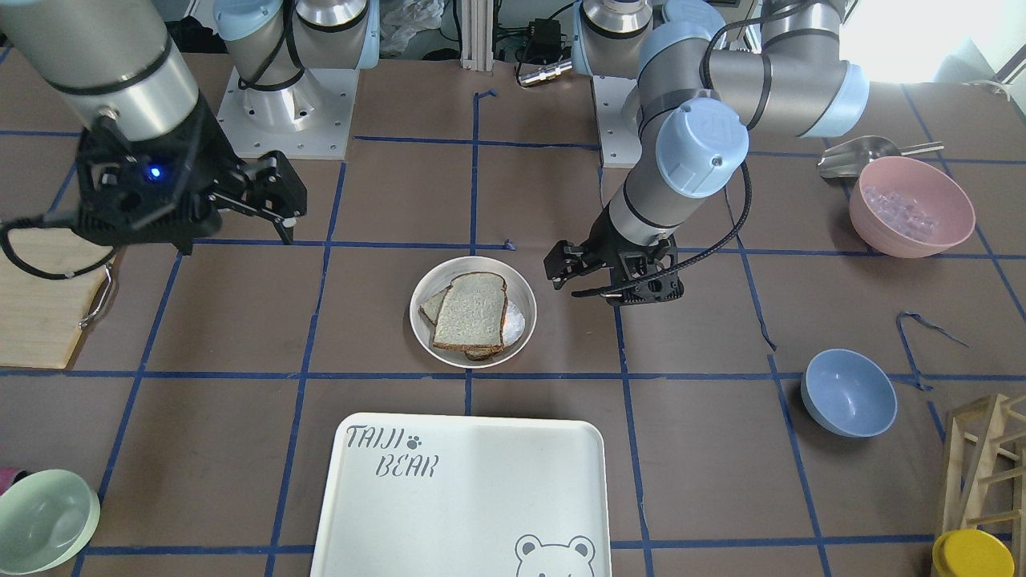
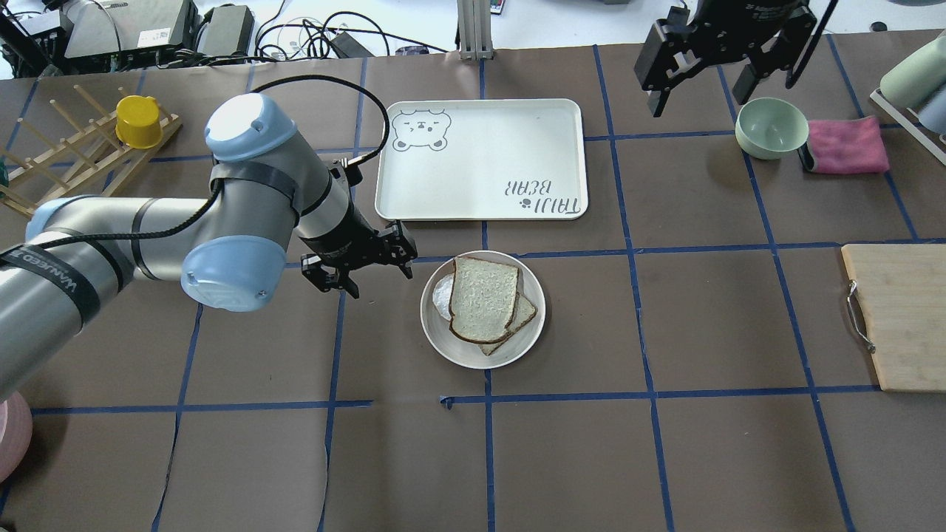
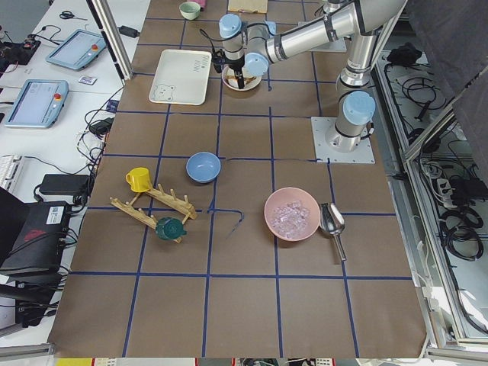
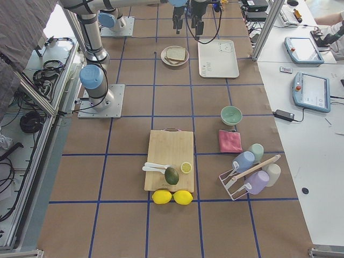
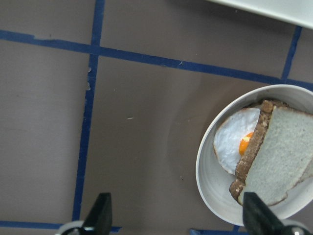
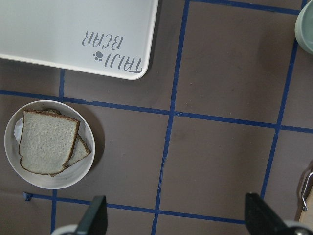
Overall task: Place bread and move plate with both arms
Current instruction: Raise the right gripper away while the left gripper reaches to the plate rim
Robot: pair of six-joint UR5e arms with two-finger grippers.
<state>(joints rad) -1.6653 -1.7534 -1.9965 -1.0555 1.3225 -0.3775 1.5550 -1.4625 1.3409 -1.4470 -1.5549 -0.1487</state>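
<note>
- Front view: I see the bread (image 1: 471,311) lying on a second slice (image 1: 431,306) in the plate (image 1: 523,295).
- Overhead: my left gripper (image 2: 380,284) hangs just beside the plate, jaws wide, empty.
- Right wrist: my right gripper (image 6: 176,213) gapes, holding nothing, well apart from them.

surface (image 2: 702,458): matt brown paper, slightly creased; blue tape lines (image 2: 488,458) stuck flat on it
plate (image 2: 452,347): smooth cream-white, faint sheen
bread (image 2: 484,297): pale porous crumb, rough dark crust
tray (image 2: 480,159): smooth matt off-white plastic, grey print
left arm (image 2: 133,233): brushed silver metal; joint caps (image 2: 233,270) smooth pale blue plastic
left hand (image 2: 380,284), right hand (image 2: 698,103): matt black
cutting board (image 2: 902,318): pale bare wood; metal wire handle (image 2: 859,318)
cloth (image 2: 846,145): pink, fuzzy
</note>
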